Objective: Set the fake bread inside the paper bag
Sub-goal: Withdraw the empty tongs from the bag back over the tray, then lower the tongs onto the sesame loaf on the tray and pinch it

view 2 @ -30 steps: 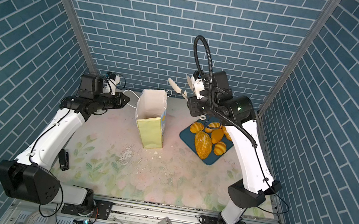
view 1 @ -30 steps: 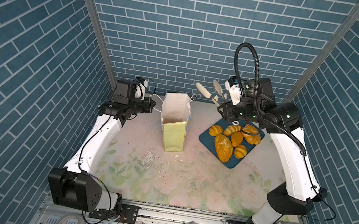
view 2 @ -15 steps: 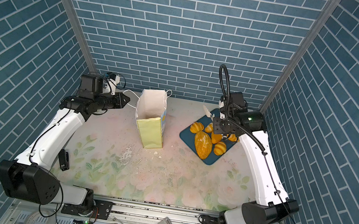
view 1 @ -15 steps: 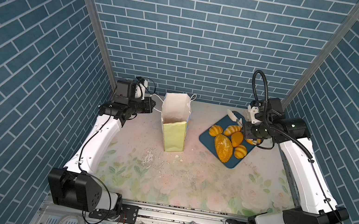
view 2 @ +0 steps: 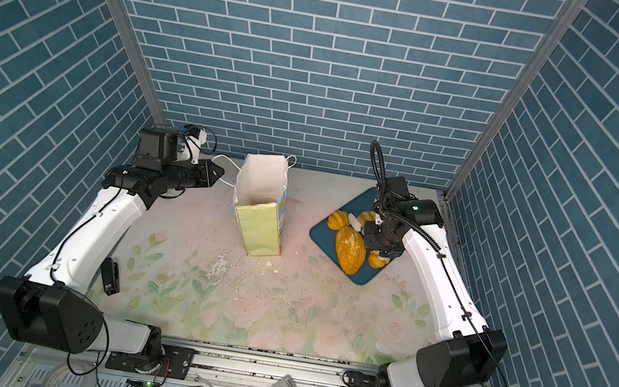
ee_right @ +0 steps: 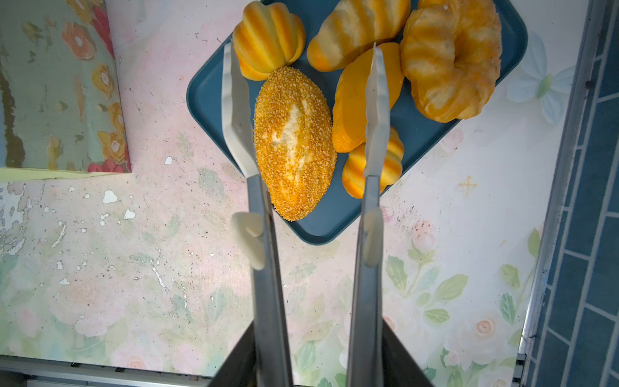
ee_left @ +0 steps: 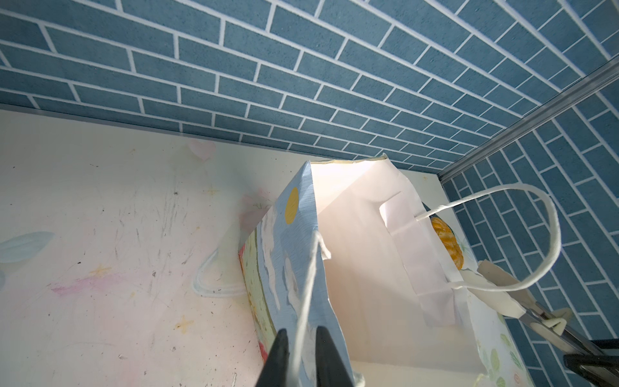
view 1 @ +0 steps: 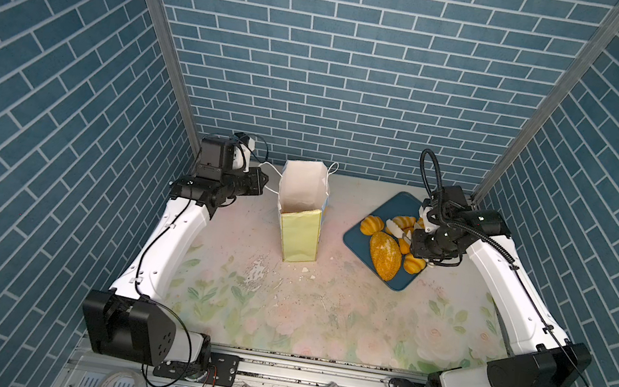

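1. Where the floral worktop (view 1: 301,315) nears its back edge, left of centre, a tall pale yellow-green paper bag (view 1: 299,235) stands upright, mouth gaping, white inside.
2. Left gripper (ee_left: 299,338): black fingers pinched tight on a white cord handle (ee_left: 310,278) of that bag.
3. Right gripper (ee_right: 318,335) clasps long steel tongs with white scalloped tips (ee_right: 268,268). The blades are spread apart, clamped on nothing.
4. Toward the back right corner lies a dark blue rounded-corner tray (ee_right: 204,100), carrying all the glossy golden-orange fake bread (view 1: 372,225) I can see.
5. Tong tips straddle a large oval speckled loaf (ee_right: 294,144). Whether they touch it I cannot tell.
6. One tip overlaps a smooth long roll (ee_right: 351,97) and a small ridged roll (ee_right: 351,174).
7. Ring-shaped twisted bread (ee_right: 452,60) lies beside the long roll.
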{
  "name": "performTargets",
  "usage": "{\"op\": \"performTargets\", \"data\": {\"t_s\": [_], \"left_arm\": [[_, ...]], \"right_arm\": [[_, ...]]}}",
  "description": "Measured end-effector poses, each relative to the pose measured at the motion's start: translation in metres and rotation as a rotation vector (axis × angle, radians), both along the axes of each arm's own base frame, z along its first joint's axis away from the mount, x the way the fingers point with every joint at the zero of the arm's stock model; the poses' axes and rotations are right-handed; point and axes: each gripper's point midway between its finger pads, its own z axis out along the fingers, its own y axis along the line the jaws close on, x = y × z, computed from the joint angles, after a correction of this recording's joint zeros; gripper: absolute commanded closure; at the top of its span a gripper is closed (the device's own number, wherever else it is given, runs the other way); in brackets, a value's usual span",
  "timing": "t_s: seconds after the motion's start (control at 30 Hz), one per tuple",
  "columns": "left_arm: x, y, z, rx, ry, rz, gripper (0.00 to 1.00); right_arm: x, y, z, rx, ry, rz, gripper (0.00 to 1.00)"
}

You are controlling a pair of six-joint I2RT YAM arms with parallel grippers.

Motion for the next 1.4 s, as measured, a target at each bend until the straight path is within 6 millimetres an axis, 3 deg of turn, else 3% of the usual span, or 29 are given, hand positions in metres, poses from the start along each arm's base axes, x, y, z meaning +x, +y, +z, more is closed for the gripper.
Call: {"op": "performTargets", "data": {"t_s": [0.23, 0.53, 0.8, 1.13, 1.4], "left_arm": [[0.000, 0.000, 0.000, 0.000, 0.000, 0.001, 0.82], [0.001, 0.002, 0.000, 0.005, 0.000, 0.013, 0.82], [-0.002, 0.003, 0.004, 0.005, -0.010, 0.015, 0.82], [-0.002, 0.002, 0.003, 0.006, -0.006, 0.016, 0.82], [-0.003, 0.002, 0.001, 0.006, -0.003, 0.015, 0.82]], "right_arm": [[0.001, 0.006, -0.022, 0.000, 0.082, 0.010, 0.50], [-0.025, -0.001, -0.033, -0.033, 0.179, -0.002, 0.49], [-0.045, -0.003, -0.063, -0.037, 0.279, -0.028, 0.47], [-0.026, 0.012, -0.088, 0.006, 0.284, -0.047, 0.46], [-0.024, 0.014, -0.101, 0.009, 0.306, -0.049, 0.47]]}}
